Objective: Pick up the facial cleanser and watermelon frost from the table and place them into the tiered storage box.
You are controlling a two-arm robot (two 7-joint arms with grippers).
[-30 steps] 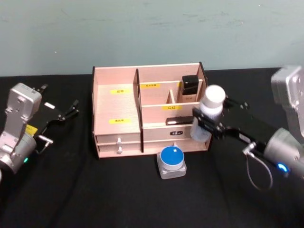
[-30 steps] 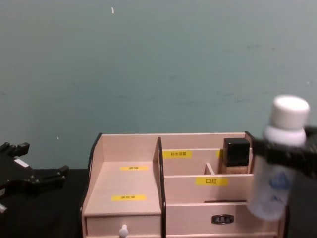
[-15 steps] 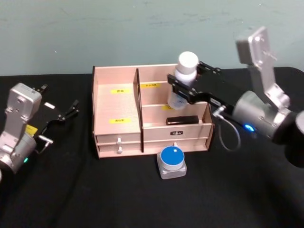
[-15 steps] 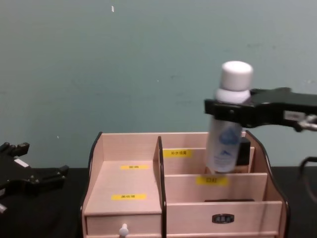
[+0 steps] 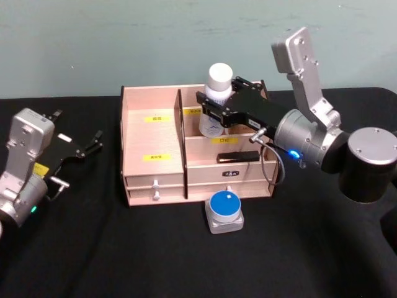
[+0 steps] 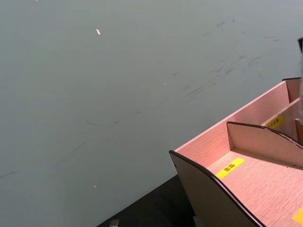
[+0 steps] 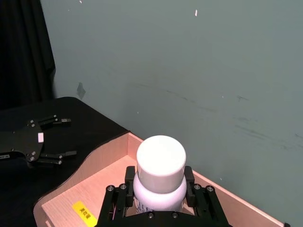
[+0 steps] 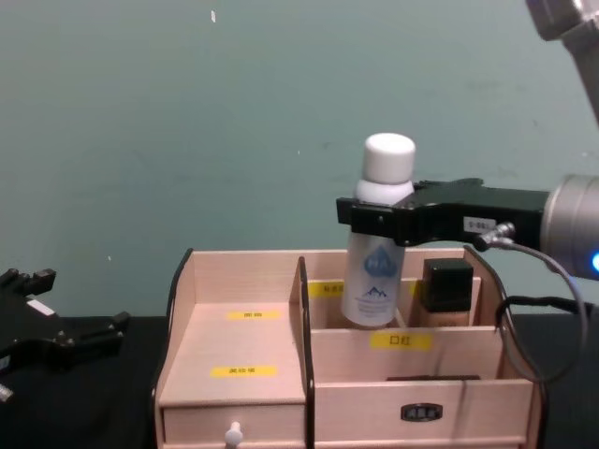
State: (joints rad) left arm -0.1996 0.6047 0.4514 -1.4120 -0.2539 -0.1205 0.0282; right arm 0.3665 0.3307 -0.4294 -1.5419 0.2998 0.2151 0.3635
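black cloth is covering the table under a plain teal wall, and the tiered storage box (image 5: 142,133) is sitting at the middle of it. your right gripper (image 8: 374,215) is reaching in from the right, clamping its fingers round the shoulder of a white-capped bottle (image 8: 377,276), which i am taking for the facial cleanser.

what you are working with is this: the bottle is hanging upright, long axis vertical, between the claw's fingers and over the rear compartment just right of the box's central divider. in the chest view its base is dipping behind the front wall of that tier; whether it is touching the floor you cannot tell. a black boxed item (image 8: 446,285) is standing just beside it on the right, apart from it, so you are looking at a straight descent with no sideways drift before the fingers let go.

a blue-lidded pot (image 5: 224,205) is waiting on the cloth just in front of the box's drawers, nearer the right arm than the left. your left gripper (image 7: 68,137) is idling well off to the left with its fingers spread and holding nothing.
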